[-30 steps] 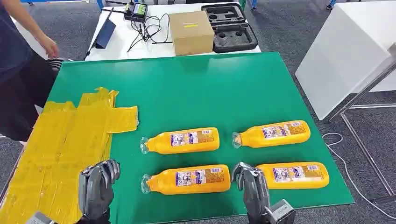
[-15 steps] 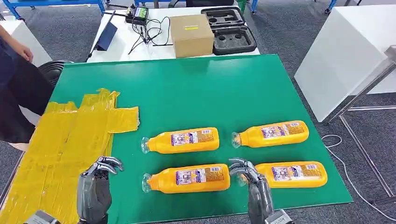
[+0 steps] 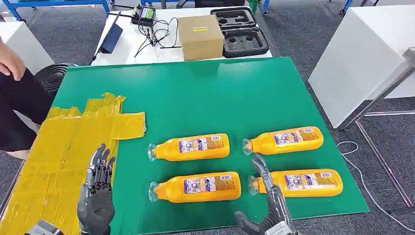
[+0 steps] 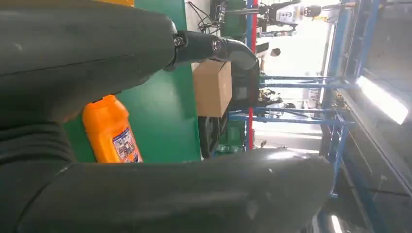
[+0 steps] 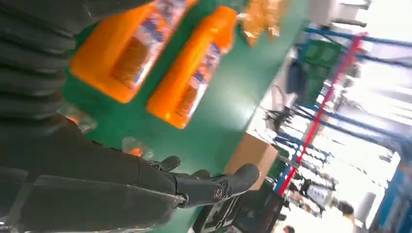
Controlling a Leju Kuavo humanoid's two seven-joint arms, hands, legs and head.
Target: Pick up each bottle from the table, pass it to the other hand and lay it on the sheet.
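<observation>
Bottles: we count four orange bottles lying on their sides on the green table [image 3: 205, 93], in two rows, caps toward the sheet; none lies on the sheet yet.
Sheet: the yellow sheet [image 3: 58, 156] covers the table's left part.
Right hand: our right hand [image 3: 268, 203] has its fingers stretched and apart, holding nothing, with fingertips at the cap end of the near right bottle [image 3: 301, 182].
Left hand: our left hand [image 3: 98, 193] is spread flat and empty, at the sheet's edge.
Risk, rolling: we judge that a nudge at the neck could roll or spin the near right bottle toward the table's near edge.
Risk, neighbour: the near left bottle [image 3: 195, 186] lies just beside the right hand, so a wide reach could knock it.
Risk, handover: the smooth bottle may slip when passed between hands.
Risk, person: a person [image 3: 14, 98] stands close by the sheet.
Unclear: the right wrist view is blurred; we cannot tell whether the fingertips touch the cap.
</observation>
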